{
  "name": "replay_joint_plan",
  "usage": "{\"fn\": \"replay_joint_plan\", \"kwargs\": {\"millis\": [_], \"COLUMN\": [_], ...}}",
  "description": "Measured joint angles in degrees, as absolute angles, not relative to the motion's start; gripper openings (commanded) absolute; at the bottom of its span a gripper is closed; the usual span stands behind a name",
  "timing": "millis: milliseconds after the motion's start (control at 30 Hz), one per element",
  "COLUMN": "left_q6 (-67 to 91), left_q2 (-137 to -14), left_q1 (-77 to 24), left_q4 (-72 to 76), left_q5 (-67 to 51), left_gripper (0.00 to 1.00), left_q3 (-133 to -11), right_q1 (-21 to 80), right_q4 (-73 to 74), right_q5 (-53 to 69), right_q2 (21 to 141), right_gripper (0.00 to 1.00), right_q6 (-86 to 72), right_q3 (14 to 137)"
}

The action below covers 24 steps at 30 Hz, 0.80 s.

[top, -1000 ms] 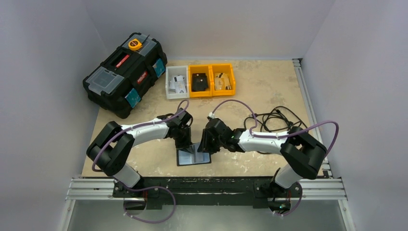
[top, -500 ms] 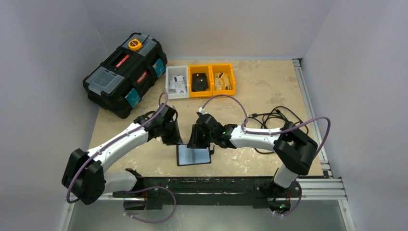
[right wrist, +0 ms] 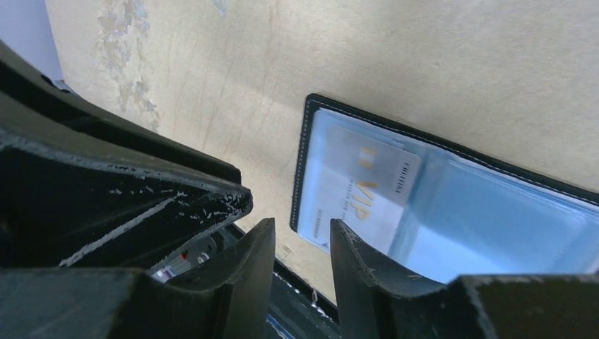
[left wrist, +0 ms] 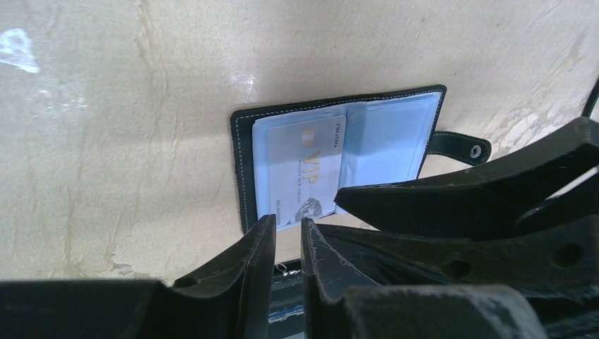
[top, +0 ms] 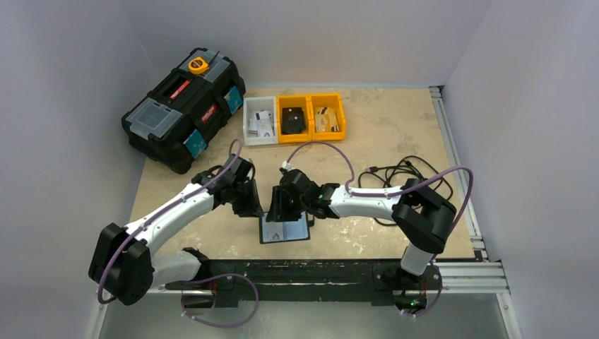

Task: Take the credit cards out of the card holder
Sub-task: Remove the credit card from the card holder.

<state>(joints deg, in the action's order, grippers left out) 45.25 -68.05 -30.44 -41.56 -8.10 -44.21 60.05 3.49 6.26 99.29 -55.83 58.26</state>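
The card holder (top: 285, 230) lies open and flat on the table near the front edge, its snap tab (left wrist: 460, 147) sticking out sideways. A pale card printed VIP (left wrist: 305, 171) sits in one clear inner pocket and shows again as the card (right wrist: 362, 189) in the right wrist view. The other pocket (right wrist: 487, 229) looks bluish; what it holds is unclear. My left gripper (top: 253, 207) hovers at the holder's far left corner, slightly open and empty. My right gripper (top: 280, 210) hangs beside it over the far edge, slightly open and empty.
A large black toolbox (top: 184, 106) stands at the back left. A white bin (top: 259, 121) and two orange bins (top: 294, 119) (top: 328, 116) line the back. Loose black cables (top: 402, 173) lie to the right. The metal rail (top: 304, 274) runs just in front of the holder.
The left arm stretched out and its gripper shifted left and away from me. The right gripper slid left over the holder's far edge. The holder has stayed open and in place.
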Motion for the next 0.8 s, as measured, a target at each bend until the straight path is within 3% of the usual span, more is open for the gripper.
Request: {"fn": "replay_joint_plan", "kwargs": {"millis": [500,800], "left_q6": [45.36,46.46], "left_q2": [-79.46,-82.24], "left_q1": [-30.52,-30.57], "left_q4": [-33.78,-32.05], "left_q5": [-13.21,-12.36], "left_gripper": [0.00,0.00], "left_q3": [-42.78,-40.03], "right_q1": [56.42,55.00], "right_q4": [-3.75,-6.74], "right_q5": [10.66,12.34], "right_q2": [97.97,98.32], "right_gripper": [0.29,0.29], "right_q6": [-57.74,-58.08], "right_q3": [48.21,46.11]}}
